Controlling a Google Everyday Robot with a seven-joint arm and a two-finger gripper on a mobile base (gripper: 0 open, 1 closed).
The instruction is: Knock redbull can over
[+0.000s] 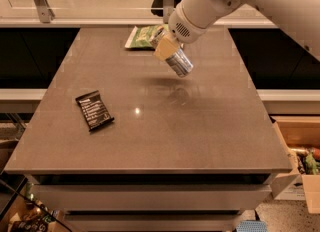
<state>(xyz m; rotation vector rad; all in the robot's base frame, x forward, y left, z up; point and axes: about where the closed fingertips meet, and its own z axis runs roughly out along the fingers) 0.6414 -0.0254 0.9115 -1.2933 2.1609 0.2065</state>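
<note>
The redbull can (180, 64) is a slim silver can, tilted with its lower end pointing right and down, held above the back middle of the grey table (165, 126). My gripper (166, 50), with tan finger pads, is shut on the can's upper end. The white arm reaches in from the top right. A faint reflection of the can lies on the tabletop below it.
A flat black snack wrapper (94, 110) lies on the left of the table. A green chip bag (144, 37) lies at the back edge, just behind the gripper. A cardboard box (300, 161) with items stands on the floor to the right.
</note>
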